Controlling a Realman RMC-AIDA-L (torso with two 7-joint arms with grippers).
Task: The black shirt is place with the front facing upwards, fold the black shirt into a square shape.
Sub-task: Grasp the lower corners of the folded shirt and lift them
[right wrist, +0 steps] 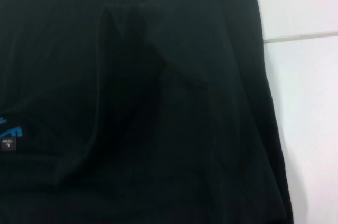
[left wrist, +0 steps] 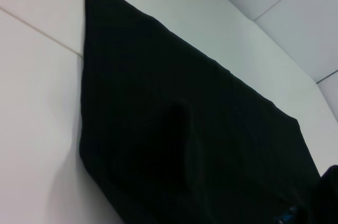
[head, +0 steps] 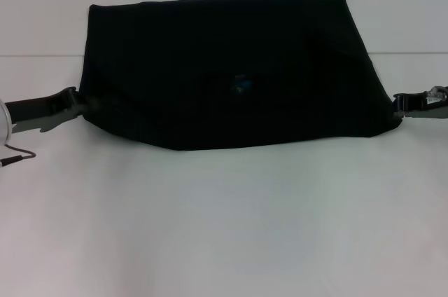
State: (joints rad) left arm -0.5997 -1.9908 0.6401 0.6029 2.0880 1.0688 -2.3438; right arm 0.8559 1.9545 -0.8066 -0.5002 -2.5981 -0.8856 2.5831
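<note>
Black shirt (head: 231,73) lying on the white table (head: 224,227), toward the far side, already folded into a wide band: far edge straight, near edge bowed toward the robot, sides sloping outward toward the near corners. Small blue neck label (head: 243,85) showing near the middle of the cloth in the head view. No chest lettering visible in that view. Left gripper (head: 78,103) low at the shirt's near left corner, jaws reaching right up to the cloth edge; cannot tell whether pressed together, spread, or pinching fabric there. Thin dark cable (head: 15,157) trailing on the table beside the left arm. Right gripper (head: 399,106) low at the shirt's near right corner, tip against the cloth edge; jaw state likewise cannot be told. Left wrist view: black shirt (left wrist: 185,118) filling most of the picture as a flat dark sheet over the white table (left wrist: 37,129), a soft raised fold near its centre, a fleck of blue at one corner. Right wrist view: black shirt (right wrist: 132,102) close up, a folded layer forming a ridge across it, blue print and a small dark size tag (right wrist: 8,143) at the picture's edge, white table (right wrist: 306,102) alongside the cloth's straight edge.
</note>
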